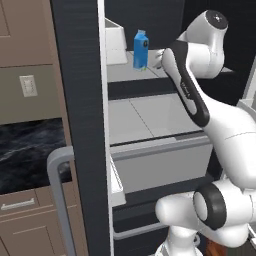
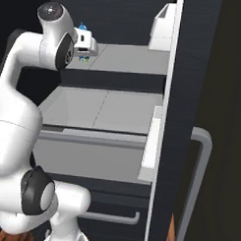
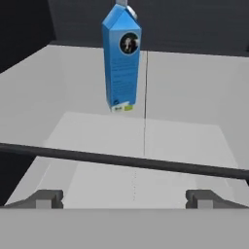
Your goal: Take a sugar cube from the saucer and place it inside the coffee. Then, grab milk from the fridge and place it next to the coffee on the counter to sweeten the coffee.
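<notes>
The milk [image 3: 121,58] is a blue gable-top carton with a round patch near its top. It stands upright on the fridge's upper pale grey shelf [image 1: 125,72]. My gripper [image 3: 125,199] is open, with both fingertips [image 3: 46,198] low in the hand view. It faces the carton from a short distance and nothing lies between the tips. From the left base the milk [image 1: 140,50] shows left of my forearm. From the right base my hand [image 2: 84,50] covers most of the milk [image 2: 82,26]. The fridge [image 1: 80,100] stands open.
A dark bar [image 3: 126,160] runs across the shelf front between my hand and the carton. A white door bin [image 1: 116,45] sits just left of the milk. The open door with its grey handle [image 1: 57,200] stands at my left, with the counter [image 1: 30,150] beyond it.
</notes>
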Tool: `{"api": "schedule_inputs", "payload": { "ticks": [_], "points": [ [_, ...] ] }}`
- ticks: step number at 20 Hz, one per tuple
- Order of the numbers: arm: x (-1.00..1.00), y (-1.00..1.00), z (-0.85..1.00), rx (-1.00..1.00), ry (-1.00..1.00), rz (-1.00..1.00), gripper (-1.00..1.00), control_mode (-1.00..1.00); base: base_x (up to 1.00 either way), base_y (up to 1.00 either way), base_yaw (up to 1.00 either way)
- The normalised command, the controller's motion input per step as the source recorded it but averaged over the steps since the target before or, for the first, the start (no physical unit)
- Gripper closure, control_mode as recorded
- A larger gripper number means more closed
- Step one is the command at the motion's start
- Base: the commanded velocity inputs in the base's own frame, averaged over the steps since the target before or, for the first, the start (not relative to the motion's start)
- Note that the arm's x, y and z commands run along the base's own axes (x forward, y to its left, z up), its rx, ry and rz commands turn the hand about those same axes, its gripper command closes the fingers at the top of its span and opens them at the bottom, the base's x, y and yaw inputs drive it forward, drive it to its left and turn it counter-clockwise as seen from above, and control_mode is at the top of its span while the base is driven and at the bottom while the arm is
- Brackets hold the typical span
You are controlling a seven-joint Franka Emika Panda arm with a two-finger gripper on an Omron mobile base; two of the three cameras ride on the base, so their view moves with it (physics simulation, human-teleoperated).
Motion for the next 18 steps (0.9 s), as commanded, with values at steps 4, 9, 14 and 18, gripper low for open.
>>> {"api": "schedule_inputs", "payload": {
  "ticks": [4, 9, 14, 18],
  "points": [
    [0.9, 0.02, 0.0, 0.0, -0.01, 0.0, -1.0, -1.0, 0.0, 0.0, 0.0],
    [0.55, 0.1, 0.0, 0.01, 0.0, 0.07, -1.0, -1.0, 0.0, 0.0, 0.0],
    [0.1, 0.01, 0.01, 0.05, -0.01, 0.23, -1.0, -1.0, 0.0, 0.0, 0.0],
    [0.33, 0.02, 0.0, 0.0, -0.05, 0.13, -1.0, -1.0, 0.0, 0.0, 0.0]
  ]
}}
